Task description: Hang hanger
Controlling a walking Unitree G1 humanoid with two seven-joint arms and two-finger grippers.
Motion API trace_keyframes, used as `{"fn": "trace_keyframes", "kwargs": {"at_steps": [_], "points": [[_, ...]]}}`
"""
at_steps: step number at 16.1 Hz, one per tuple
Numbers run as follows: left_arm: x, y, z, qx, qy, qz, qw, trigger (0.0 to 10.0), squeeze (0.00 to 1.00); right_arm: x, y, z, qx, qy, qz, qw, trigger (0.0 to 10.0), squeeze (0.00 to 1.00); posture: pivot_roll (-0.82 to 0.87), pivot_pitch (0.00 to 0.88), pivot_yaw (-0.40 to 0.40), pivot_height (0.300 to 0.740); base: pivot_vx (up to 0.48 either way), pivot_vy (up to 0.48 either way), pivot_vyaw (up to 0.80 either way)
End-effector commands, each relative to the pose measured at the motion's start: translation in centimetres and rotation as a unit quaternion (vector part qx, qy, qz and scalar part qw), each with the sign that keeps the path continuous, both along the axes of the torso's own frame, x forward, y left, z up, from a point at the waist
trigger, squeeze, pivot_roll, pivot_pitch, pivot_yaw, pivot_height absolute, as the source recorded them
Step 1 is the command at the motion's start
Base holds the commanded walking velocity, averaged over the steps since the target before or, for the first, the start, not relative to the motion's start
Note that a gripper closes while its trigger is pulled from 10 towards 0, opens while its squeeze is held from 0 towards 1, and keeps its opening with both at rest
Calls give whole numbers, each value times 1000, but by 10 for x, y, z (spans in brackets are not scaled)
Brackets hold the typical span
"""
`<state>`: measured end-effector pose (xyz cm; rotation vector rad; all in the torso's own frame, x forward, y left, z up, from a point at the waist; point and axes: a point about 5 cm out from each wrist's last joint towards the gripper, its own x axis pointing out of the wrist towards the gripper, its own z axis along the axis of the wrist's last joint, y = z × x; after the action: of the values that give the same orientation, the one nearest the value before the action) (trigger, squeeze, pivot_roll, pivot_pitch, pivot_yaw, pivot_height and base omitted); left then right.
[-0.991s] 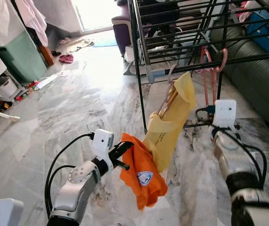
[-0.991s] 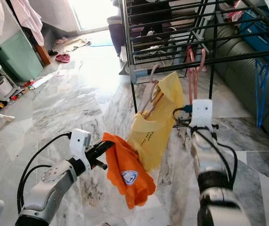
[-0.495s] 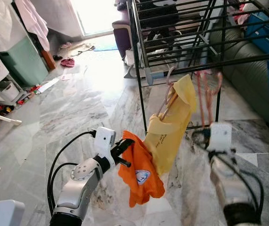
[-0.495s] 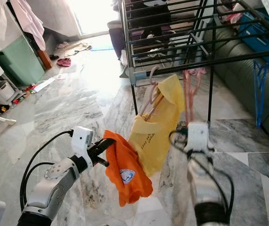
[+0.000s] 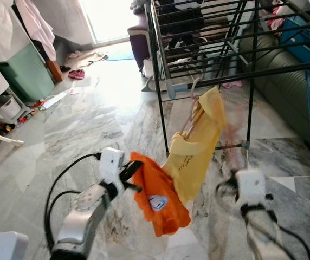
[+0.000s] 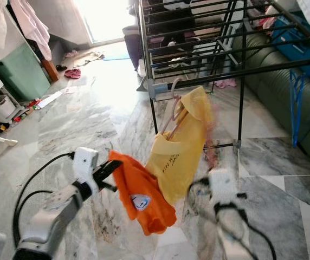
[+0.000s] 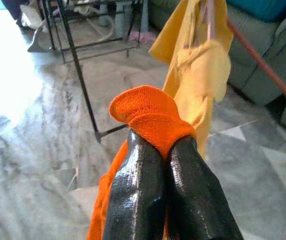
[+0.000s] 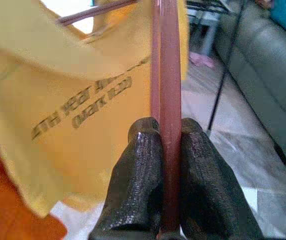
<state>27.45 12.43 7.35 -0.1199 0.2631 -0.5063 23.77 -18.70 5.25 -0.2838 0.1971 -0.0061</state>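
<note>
Below the black drying rack (image 5: 209, 38), over the marble floor (image 5: 90, 124), the left gripper (image 7: 164, 150) has its jaws pressed together on a fold of the orange shirt (image 5: 157, 197), which hangs down from the pinch and touches the yellow shirt (image 5: 198, 146) beside it. The yellow shirt hangs on its own hanger from the rack's front bar. The right gripper (image 8: 165, 131) has its jaws clamped on the thin red hanger (image 8: 165, 75), whose shaft runs up between the two fingers close against the yellow cloth. Compared with a second ago, the right arm (image 5: 252, 189) has dropped well below the rack bar, and the red hanger, which then had its hooks up at the bar, has come down with it; the left arm has shifted slightly leftward with the orange shirt. The right arm is heavily blurred in the head views, so its fingers cannot be made out there, and the red hanger shows only as a faint pink smear. The hanger's hook end is cut off in the right wrist view.
</note>
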Motion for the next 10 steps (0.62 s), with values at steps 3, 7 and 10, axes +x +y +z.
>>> {"fn": "trace_keyframes", "kwargs": {"at_steps": [3, 7, 10], "points": [[-1, 5, -2, 18, 9, 32, 999, 10000, 0, 5, 13, 15, 17, -30, 25, 999, 10000, 0, -119, 0, 136, 740, 0, 0, 0], [-2, -6, -1, 13, 6, 25, 1000, 10000, 0, 13, 21, 19, 14, -35, 47, 998, 10000, 0, -101, 0, 125, 740, 0, 0, -106], [-4, -12, 1, -5, 4, 14, 1000, 10000, 0, 18, 27, 21, 15, -35, 61, 997, 10000, 0, -97, 0, 122, 740, 0, 0, 0]]}}
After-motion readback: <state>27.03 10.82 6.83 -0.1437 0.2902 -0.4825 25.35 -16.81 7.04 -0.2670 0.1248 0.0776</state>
